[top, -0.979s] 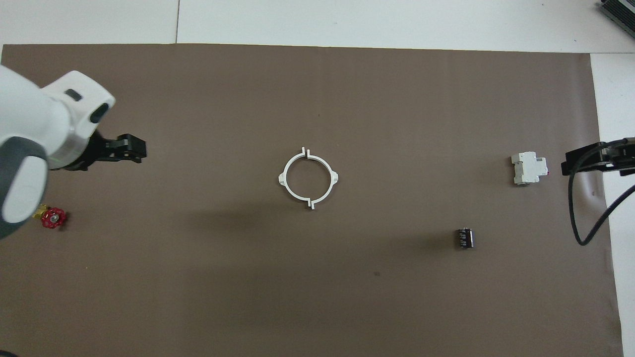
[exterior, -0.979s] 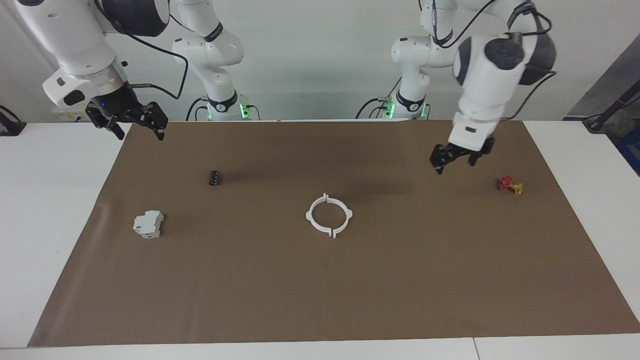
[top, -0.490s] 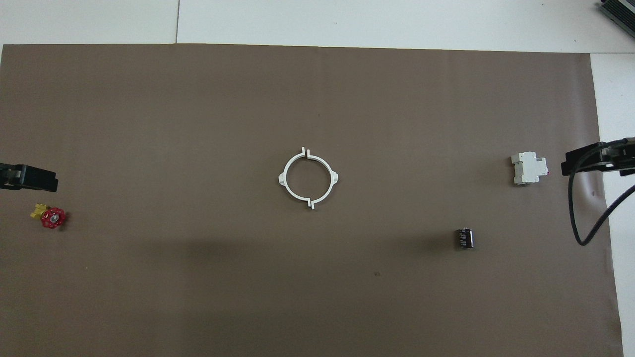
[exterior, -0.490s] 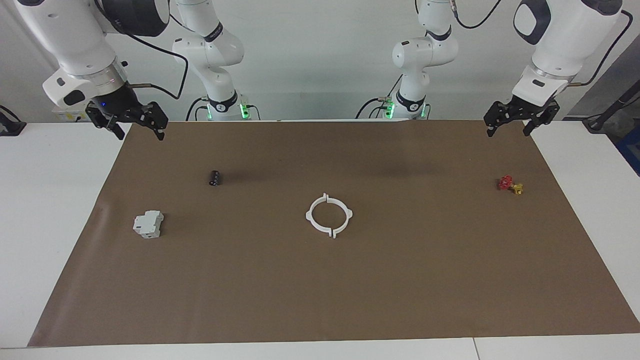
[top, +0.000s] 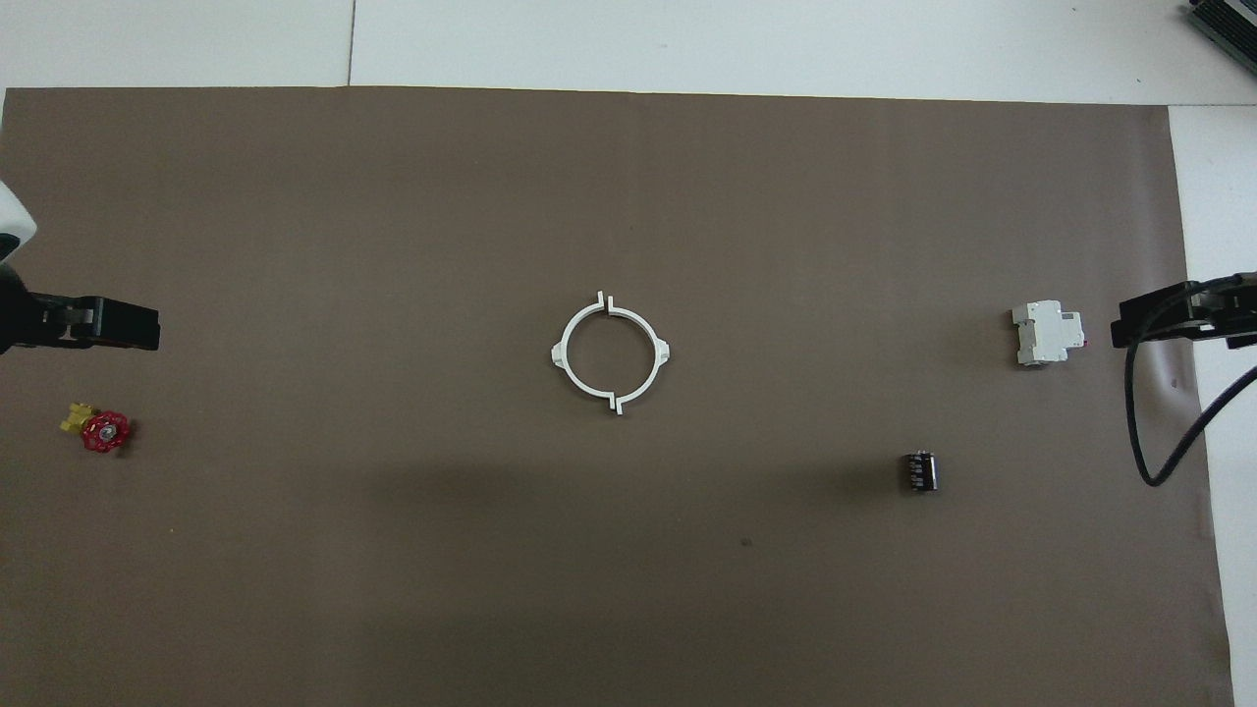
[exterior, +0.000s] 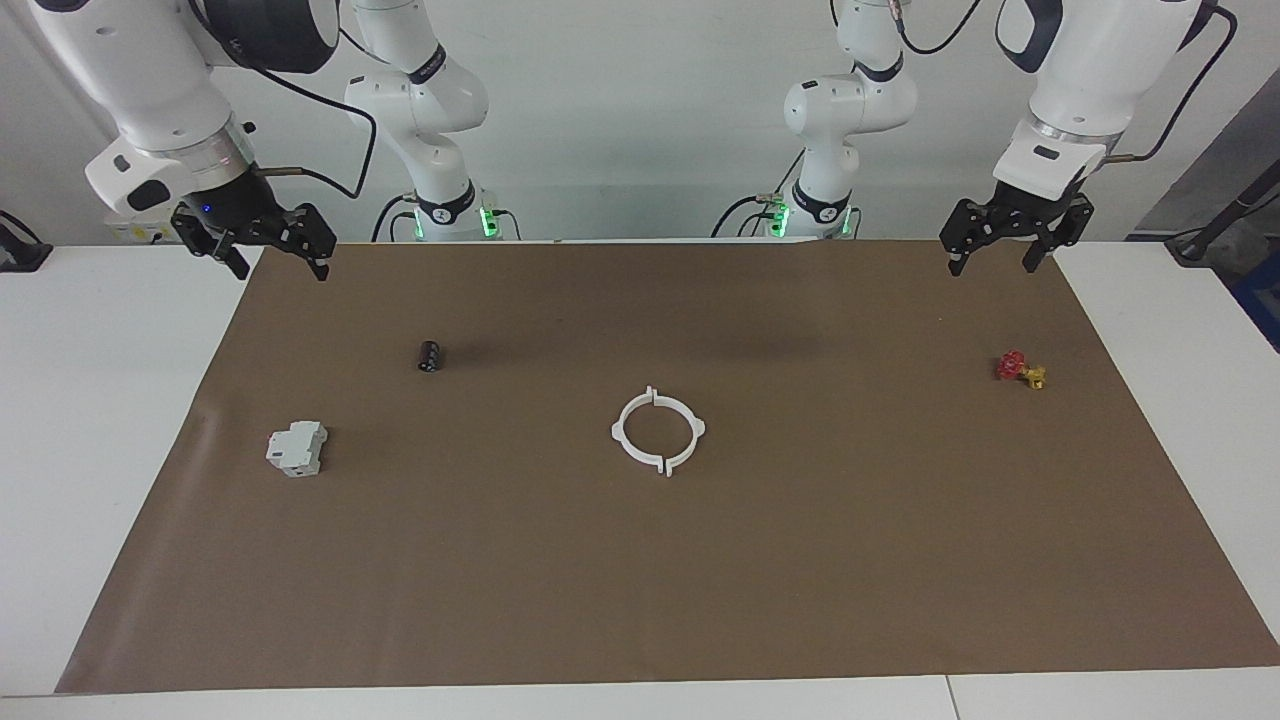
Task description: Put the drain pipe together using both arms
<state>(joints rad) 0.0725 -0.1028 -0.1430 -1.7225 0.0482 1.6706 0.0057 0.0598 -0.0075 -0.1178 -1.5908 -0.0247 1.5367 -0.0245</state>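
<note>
The drain pipe (exterior: 700, 428) lies at the middle of the brown mat as two thin white half-ring arcs set together into one ring, their end tabs meeting. It also shows in the overhead view (top: 663, 351). My left gripper (exterior: 990, 265) hangs open and empty in the air over the mat's short edge at the left arm's end; it shows in the overhead view (top: 108, 326) too. My right gripper (exterior: 280, 268) hangs open and empty over the middle of the mat's short edge at the right arm's end (top: 1154, 319). Both are well apart from the ring.
A grey-white boxy block (exterior: 297, 448) and a small black cylinder (exterior: 429, 355) lie toward the right arm's end. A red and yellow valve (exterior: 1018, 369) lies toward the left arm's end. The brown mat (exterior: 640, 580) covers most of the white table.
My left gripper has risen and drawn back toward the mat's short edge at the left arm's end, then shifted slightly toward the middle. The right arm and the ring have not moved.
</note>
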